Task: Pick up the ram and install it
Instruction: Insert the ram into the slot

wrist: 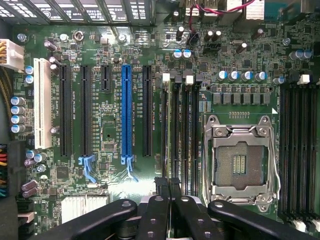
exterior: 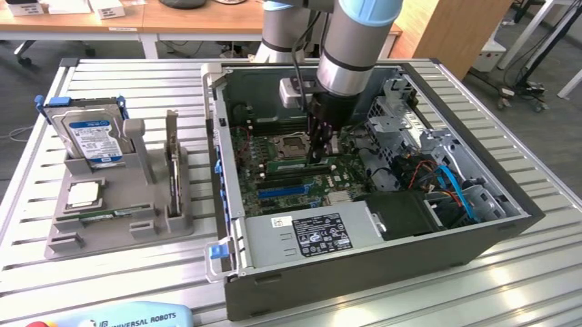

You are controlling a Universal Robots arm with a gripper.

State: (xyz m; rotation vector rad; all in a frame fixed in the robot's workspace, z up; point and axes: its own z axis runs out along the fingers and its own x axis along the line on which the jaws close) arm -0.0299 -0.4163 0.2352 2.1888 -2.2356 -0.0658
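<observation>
Claw (wrist: 167, 184): clenched on the ram (wrist: 173, 130), which I judge stands edge-on over the memory slots (wrist: 186, 130) beside the CPU socket (wrist: 240, 165) | technique: I'd hold it plumb and press both ends evenly until the white latches (wrist: 166, 77) catch | clearance: CPU socket close alongside, more open board toward the blue slot (wrist: 126, 110).

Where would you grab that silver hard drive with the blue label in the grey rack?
I'd pinch the silver hard drive by its exposed upper half, across its flat faces, down from above: it stands on edge, and the grey rack walls in its lower part.
</observation>
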